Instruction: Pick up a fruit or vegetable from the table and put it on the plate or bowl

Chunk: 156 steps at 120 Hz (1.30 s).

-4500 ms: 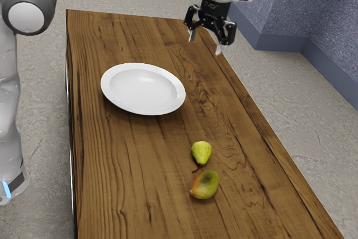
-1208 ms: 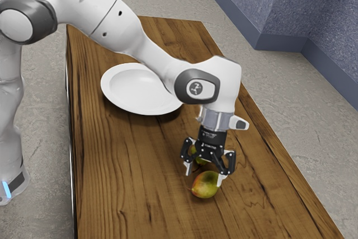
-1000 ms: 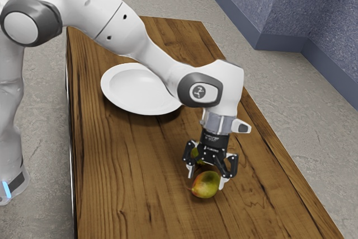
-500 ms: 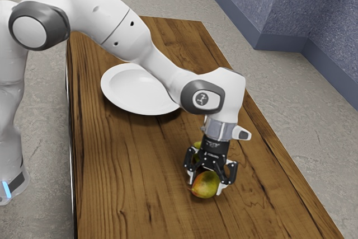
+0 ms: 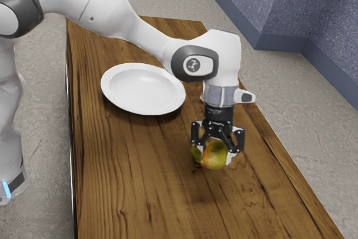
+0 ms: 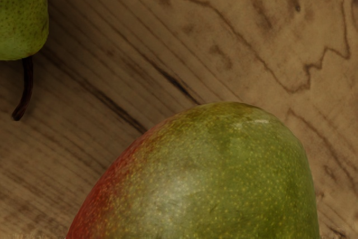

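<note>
Tool [image 5: 216, 151] closed on mango [image 5: 213, 158], apparently just clear of table [image 5: 128, 166]. Watch your carry to plate [image 5: 142, 89]: rounded skin may slip the pinch and roll off.

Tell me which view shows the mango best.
The exterior view: the whole mango shows there, clamped between both fingers of the gripper. The wrist view gives its red-green skin close up, cut off at the edge, with the pear beside it.

Pear [image 6: 19, 9] close beside claw [image 5: 217, 148] and mango [image 5: 214, 158]
</note>
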Each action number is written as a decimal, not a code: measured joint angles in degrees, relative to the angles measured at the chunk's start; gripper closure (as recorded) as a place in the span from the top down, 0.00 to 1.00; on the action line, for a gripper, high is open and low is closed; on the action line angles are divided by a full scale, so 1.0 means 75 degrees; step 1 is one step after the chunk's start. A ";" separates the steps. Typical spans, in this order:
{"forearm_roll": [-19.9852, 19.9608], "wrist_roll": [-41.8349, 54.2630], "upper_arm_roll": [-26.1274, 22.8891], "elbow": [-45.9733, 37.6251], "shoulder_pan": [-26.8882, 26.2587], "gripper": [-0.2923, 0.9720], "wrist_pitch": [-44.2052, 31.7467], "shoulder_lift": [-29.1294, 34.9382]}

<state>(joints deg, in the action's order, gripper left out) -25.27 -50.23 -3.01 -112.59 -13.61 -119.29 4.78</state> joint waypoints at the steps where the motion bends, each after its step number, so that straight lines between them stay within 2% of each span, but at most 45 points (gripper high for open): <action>1: 0.0044 -0.0017 0.0061 -0.0062 -0.0016 0.55 0.0000 0.0120; 15: 0.0753 -0.0316 0.0618 -0.0978 0.0676 0.56 0.0010 0.1672; 29: 0.1179 -0.0583 0.1227 -0.1489 0.1227 0.55 0.0043 0.2293; 41: 0.1330 -0.0779 0.1351 -0.2221 0.1976 0.55 0.0064 0.2969; 52: 0.1393 -0.0940 0.1374 -0.2705 0.2389 0.56 0.0076 0.3329; 73: 0.1436 -0.1202 0.1574 -0.3012 0.3141 0.56 0.0089 0.3307; 106: 0.1405 -0.1483 0.1866 -0.2969 0.3296 0.54 0.0083 0.2737; 109: 0.1400 -0.1500 0.1871 -0.2964 0.3289 0.60 0.0081 0.2740; 119: 0.1355 -0.1555 0.1877 -0.2943 0.3264 0.67 0.0072 0.2779; 138: 0.1336 -0.1640 0.1964 -0.2921 0.3274 0.74 0.0053 0.2872; 142: 0.1226 -0.1682 0.2202 -0.2756 0.3224 0.74 0.0040 0.2833; 148: 0.1563 -0.2030 0.1689 -0.1440 0.2869 0.75 0.0200 0.2409; 156: 0.2103 -0.3091 0.0894 0.2551 0.2002 0.76 0.1429 0.0807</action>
<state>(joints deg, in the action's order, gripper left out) -9.50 -73.41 3.69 -93.45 1.41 -108.57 10.83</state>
